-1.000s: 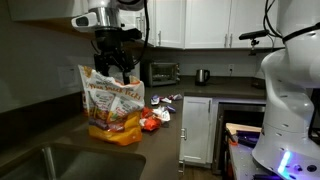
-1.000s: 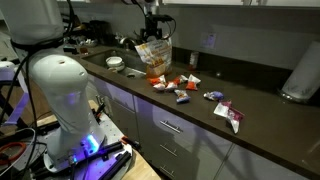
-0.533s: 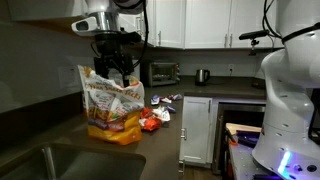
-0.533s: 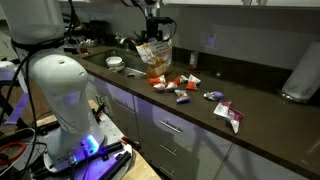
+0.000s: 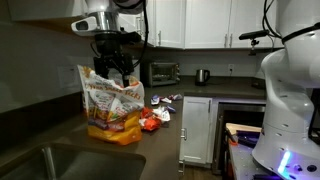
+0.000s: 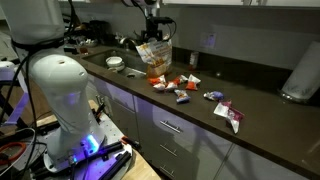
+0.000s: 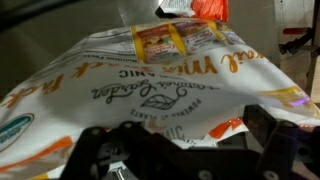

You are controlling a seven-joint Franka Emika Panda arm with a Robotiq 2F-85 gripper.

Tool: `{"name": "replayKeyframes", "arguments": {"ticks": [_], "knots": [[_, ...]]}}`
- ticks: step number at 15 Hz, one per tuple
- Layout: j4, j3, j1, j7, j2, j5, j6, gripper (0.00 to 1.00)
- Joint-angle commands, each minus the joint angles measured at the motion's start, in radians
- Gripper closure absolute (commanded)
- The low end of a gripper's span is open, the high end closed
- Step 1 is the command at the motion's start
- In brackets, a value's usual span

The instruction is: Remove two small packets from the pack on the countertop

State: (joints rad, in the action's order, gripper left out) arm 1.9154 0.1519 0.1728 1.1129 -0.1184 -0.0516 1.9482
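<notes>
The pack [image 5: 112, 108] [image 6: 154, 56] stands upright on the dark countertop [image 5: 60, 128] [image 6: 260, 112], white above and orange-yellow at its base. My gripper [image 5: 116, 70] [image 6: 152, 36] hangs just above the pack's top. In the wrist view the pack [image 7: 150, 90] fills the frame and the gripper [image 7: 185, 150] is open, one dark finger [image 7: 100, 152] on each side, nothing gripped. Several small packets lie loose on the counter beside the pack: red ones [image 5: 152, 121] [image 6: 160, 82] and whitish ones [image 5: 166, 100] [image 6: 214, 96]. A red packet [image 7: 210, 8] shows beyond the pack.
A steel sink [image 5: 60, 160] is set in the counter near the pack. A toaster oven [image 5: 163, 72] and a kettle [image 5: 202, 76] stand at the back. A white robot body [image 6: 60, 95] stands in front of the cabinets. More packets trail along the counter [image 6: 230, 116].
</notes>
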Motion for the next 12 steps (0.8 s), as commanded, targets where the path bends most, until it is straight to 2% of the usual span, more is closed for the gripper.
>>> {"name": "replayKeyframes", "arguments": {"ticks": [1,4,9,12], "knots": [[0.004,0.010,-0.013,0.035,0.010,-0.020,0.033,0.00],[0.017,0.008,-0.014,0.053,0.014,-0.033,0.080,0.00],[0.030,0.004,-0.009,0.045,0.010,-0.159,0.112,0.00],[0.042,0.006,-0.012,0.050,0.007,-0.183,0.122,0.00]]}}
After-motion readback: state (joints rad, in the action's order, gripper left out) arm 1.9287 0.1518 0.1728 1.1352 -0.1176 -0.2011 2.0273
